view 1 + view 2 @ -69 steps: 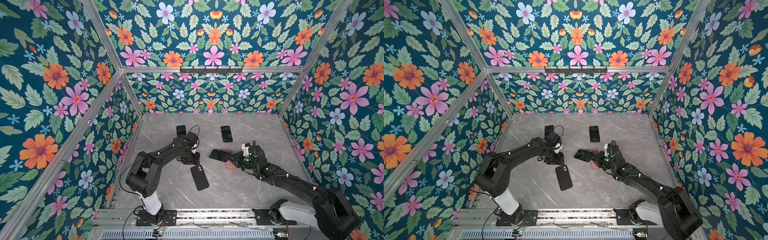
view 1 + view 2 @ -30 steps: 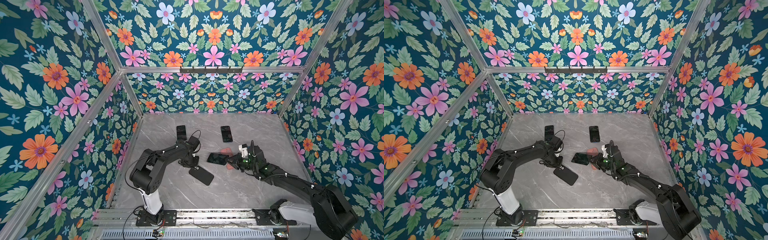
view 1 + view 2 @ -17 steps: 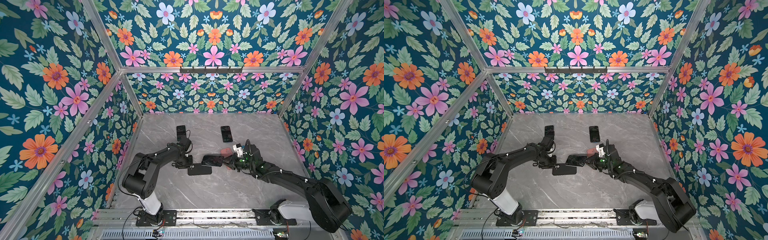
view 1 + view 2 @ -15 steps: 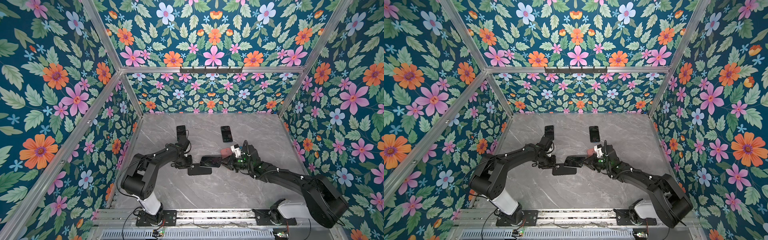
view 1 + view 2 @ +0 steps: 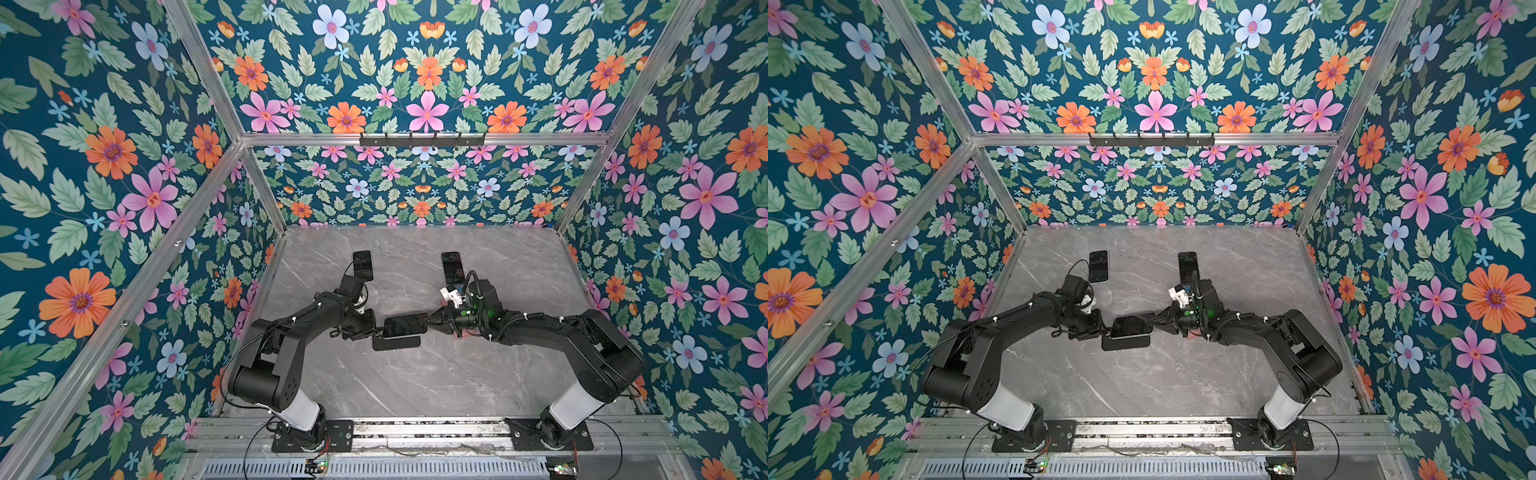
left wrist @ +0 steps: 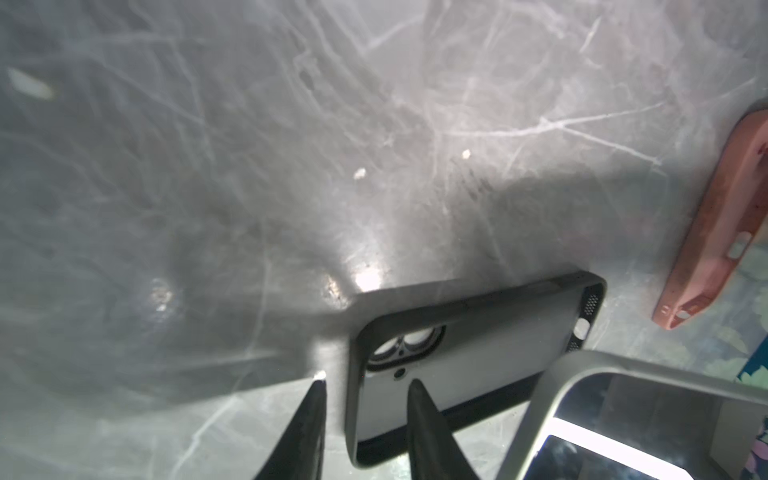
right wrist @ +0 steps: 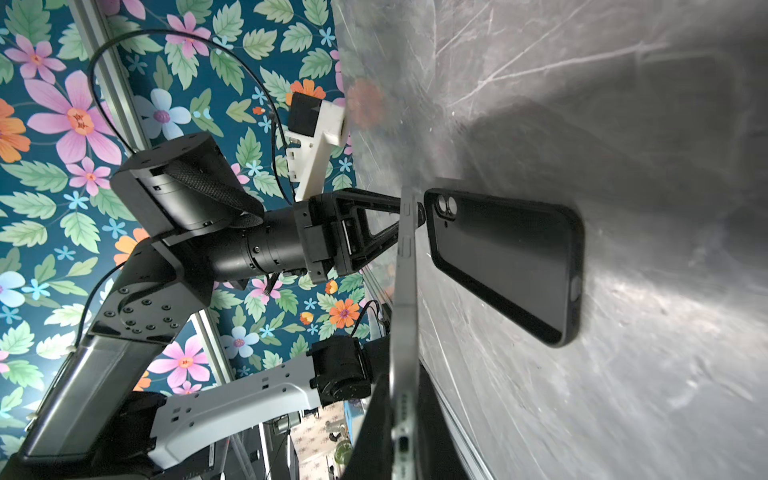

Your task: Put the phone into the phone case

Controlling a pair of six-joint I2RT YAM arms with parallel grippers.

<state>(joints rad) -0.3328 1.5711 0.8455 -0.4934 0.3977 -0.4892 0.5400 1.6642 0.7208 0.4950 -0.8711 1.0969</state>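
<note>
Nothing here for you to read. No lettering, brand, number or sign is legible on the phone (image 5: 405,325), the black case (image 5: 397,343), the pink case (image 6: 723,224) or the flowered walls (image 5: 124,187).

Your two arms, left arm (image 5: 291,328) and right arm (image 5: 561,332), match: black housings, one white link (image 5: 297,409) each just above the rail (image 5: 428,430), black base plates (image 5: 343,434) bolted onto it. Braided black cable sleeve (image 7: 208,185) and screw rows (image 7: 141,309) on the left; green lights (image 5: 471,311), white camera bracket (image 5: 451,295) on the right.
</note>
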